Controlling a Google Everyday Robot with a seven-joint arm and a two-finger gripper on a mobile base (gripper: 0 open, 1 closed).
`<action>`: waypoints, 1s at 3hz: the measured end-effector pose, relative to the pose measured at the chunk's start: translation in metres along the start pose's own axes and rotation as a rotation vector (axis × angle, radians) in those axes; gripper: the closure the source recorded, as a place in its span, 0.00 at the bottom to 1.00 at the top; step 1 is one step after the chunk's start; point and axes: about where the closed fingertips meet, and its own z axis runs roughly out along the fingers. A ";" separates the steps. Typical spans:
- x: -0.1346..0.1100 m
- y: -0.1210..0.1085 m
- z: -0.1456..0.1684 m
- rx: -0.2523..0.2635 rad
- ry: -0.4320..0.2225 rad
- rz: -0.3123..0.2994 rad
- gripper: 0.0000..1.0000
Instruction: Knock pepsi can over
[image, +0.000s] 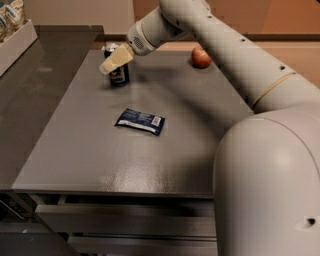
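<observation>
pepsi can (119, 76) upright near far left corner of bench (100, 155); not yet toppled. my pincer (116, 59) at can's upper part, seemingly touching; whether clenched or released, cannot tell. left, i judge: sideways push to tip it.

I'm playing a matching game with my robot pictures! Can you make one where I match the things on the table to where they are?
Things:
1. pepsi can
2. apple
3. snack packet
4. gripper

Places:
A. lying flat near the middle of the table
B. at the far edge, toward the right
C. standing upright at the far left of the table
D. in the air, right up against the upper part of the can

Pairs: 1-C, 2-B, 3-A, 4-D
</observation>
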 end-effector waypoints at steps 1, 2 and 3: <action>0.012 -0.005 0.007 0.002 0.030 0.012 0.18; 0.014 -0.007 0.007 -0.002 0.030 0.022 0.41; 0.009 -0.006 0.004 -0.011 0.009 0.031 0.65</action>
